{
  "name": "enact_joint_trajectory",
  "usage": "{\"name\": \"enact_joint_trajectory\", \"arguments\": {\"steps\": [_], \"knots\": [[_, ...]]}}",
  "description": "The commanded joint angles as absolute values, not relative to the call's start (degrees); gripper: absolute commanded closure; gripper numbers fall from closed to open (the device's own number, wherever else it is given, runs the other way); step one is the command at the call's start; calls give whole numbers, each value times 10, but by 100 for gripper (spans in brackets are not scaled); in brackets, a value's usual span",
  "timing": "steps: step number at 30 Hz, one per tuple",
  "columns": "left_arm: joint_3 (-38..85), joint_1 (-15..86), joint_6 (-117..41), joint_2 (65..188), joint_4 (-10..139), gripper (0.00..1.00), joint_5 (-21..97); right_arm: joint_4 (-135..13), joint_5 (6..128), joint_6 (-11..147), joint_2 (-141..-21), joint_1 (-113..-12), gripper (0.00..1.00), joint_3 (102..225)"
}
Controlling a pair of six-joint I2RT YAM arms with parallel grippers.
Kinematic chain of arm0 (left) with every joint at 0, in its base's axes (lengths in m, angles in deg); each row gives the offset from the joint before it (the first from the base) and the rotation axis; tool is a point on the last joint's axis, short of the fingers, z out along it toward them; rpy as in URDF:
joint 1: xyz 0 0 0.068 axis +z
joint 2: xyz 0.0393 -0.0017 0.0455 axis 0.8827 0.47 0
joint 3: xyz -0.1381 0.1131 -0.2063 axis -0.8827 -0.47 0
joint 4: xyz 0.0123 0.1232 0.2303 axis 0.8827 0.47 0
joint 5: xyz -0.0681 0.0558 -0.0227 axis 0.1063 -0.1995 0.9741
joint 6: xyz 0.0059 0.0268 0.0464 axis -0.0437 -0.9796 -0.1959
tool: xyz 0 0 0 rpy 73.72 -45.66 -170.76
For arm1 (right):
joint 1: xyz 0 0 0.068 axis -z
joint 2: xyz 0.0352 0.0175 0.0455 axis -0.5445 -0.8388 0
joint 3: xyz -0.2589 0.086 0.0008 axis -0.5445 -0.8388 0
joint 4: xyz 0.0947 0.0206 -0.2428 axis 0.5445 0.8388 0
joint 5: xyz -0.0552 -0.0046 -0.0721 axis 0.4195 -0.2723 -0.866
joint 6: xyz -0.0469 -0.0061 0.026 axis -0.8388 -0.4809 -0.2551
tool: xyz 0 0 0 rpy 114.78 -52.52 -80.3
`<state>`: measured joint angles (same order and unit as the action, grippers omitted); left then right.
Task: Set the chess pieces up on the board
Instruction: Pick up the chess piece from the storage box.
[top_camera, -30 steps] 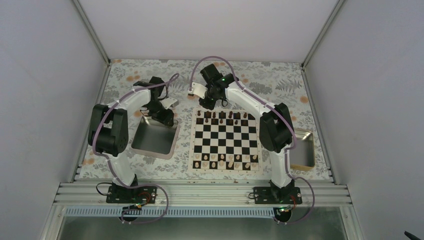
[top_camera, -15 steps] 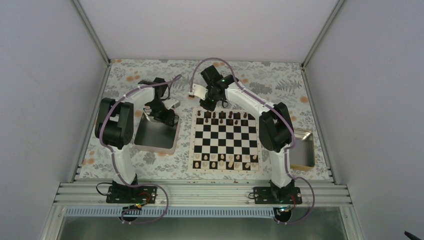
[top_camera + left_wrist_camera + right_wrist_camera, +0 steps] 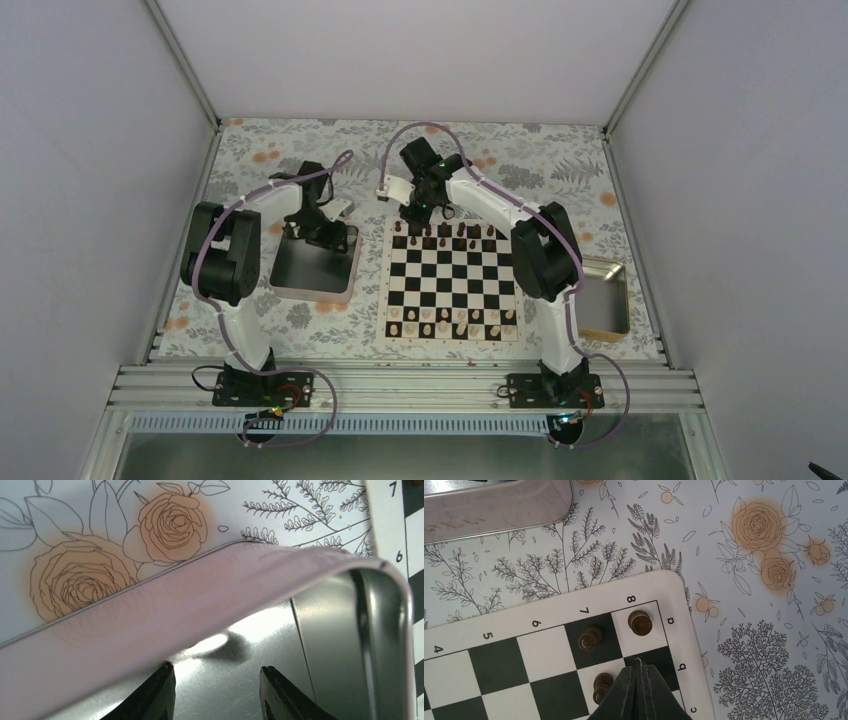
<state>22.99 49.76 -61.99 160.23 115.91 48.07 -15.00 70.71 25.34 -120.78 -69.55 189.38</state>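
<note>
The board (image 3: 452,282) lies mid-table. Dark brown chess pieces (image 3: 445,232) stand along its two far rows. My right gripper (image 3: 415,212) is shut and empty above the board's far left corner. In the right wrist view its tips (image 3: 639,661) hover over black square b8, next to dark pieces on a8 (image 3: 640,622), a7 (image 3: 590,638) and b7 (image 3: 602,685). My left gripper (image 3: 326,232) is open inside the left metal tray (image 3: 290,285). The left wrist view shows its fingers (image 3: 277,695) apart over the tray's bare floor, with no piece in sight.
Pale cream pieces (image 3: 450,322) fill the board's near rows. A second metal tray (image 3: 605,315) lies right of the board. The left tray's rim (image 3: 200,580) crosses close before the left wrist camera; the board's edge (image 3: 395,530) lies just beyond. Flowered cloth covers the table.
The left arm has swung but its gripper has barely shifted inside the left tray, which now sits a little farther back. The right gripper has drawn slightly back towards the board's far left corner.
</note>
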Motion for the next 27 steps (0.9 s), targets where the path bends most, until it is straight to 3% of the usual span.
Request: {"name": "enact_joint_trajectory", "arguments": {"steps": [1, 8, 11, 17, 27], "knots": [[192, 497, -583, 1563, 1096, 55, 466, -160, 719, 258, -1215, -691, 96, 1890], [160, 472, -548, 1543, 1041, 57, 429, -171, 722, 261, -1207, -691, 96, 1872], [144, 468, -532, 1538, 1017, 65, 418, -174, 724, 260, -1205, -691, 96, 1863], [152, 460, -514, 1555, 1008, 70, 380, -176, 730, 258, -1212, -691, 96, 1866], [164, 462, -484, 1550, 989, 66, 369, -171, 736, 249, -1223, -691, 96, 1870]]}}
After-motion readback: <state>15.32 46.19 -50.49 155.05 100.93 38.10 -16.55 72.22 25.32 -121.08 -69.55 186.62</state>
